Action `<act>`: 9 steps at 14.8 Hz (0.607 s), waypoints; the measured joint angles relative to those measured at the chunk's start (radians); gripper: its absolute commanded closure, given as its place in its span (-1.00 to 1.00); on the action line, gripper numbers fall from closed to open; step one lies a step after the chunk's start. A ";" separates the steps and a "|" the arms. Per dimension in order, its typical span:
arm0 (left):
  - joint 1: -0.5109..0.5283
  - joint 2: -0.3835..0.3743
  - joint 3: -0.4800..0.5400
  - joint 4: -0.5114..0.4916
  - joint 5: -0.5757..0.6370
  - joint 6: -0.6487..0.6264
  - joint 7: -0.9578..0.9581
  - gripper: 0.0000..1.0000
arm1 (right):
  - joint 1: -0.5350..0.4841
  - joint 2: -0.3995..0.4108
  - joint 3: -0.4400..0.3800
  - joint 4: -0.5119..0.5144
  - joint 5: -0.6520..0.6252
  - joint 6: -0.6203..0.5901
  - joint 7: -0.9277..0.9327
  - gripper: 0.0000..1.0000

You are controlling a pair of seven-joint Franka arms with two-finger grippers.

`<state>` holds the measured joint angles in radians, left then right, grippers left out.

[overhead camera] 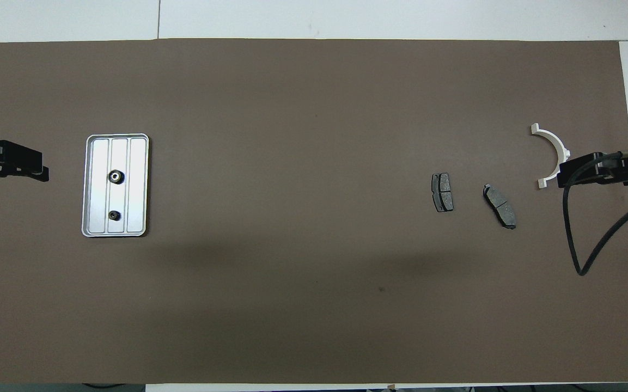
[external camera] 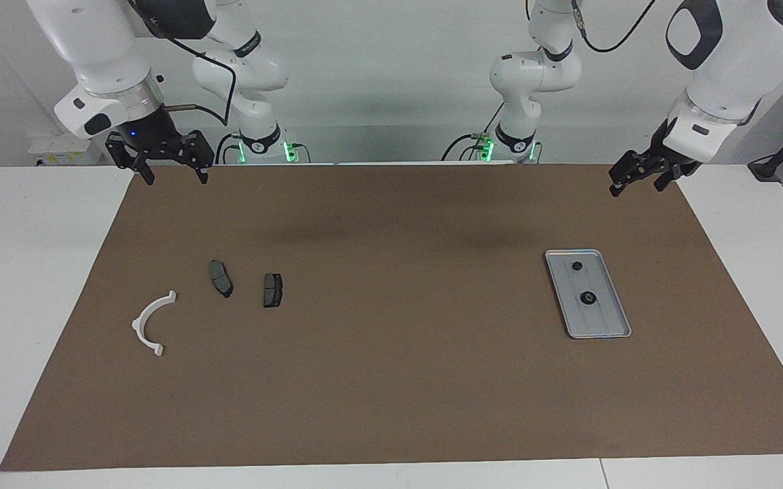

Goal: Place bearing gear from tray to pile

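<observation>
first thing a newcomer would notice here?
Probably the silver tray toward the left arm's end of the brown mat, with two small dark gears in it. Next, at the right arm's end, the pile: a white curved bracket and two dark brake pads. Both grippers, left and right, hang open and empty over the mat's two ends.

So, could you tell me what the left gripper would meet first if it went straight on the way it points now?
Probably just the brown mat. The open left gripper points downward over the mat's left end; the tray appears to lie clear of that line, though depth is uncertain.
</observation>
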<state>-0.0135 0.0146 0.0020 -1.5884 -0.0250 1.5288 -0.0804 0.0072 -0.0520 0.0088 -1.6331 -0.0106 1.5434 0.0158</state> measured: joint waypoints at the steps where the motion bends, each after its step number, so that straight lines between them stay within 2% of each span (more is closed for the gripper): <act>1: 0.000 0.000 0.000 0.000 0.000 0.000 0.003 -1.00 | 0.000 0.000 0.000 0.000 0.000 0.000 0.000 -1.00; 9: 0.000 0.000 0.001 -0.002 0.000 0.001 0.029 -1.00 | 0.000 0.000 -0.001 0.000 0.000 0.000 0.000 -1.00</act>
<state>-0.0134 0.0145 0.0032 -1.5906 -0.0250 1.5302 -0.0513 0.0068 -0.0520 0.0082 -1.6331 -0.0106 1.5434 0.0158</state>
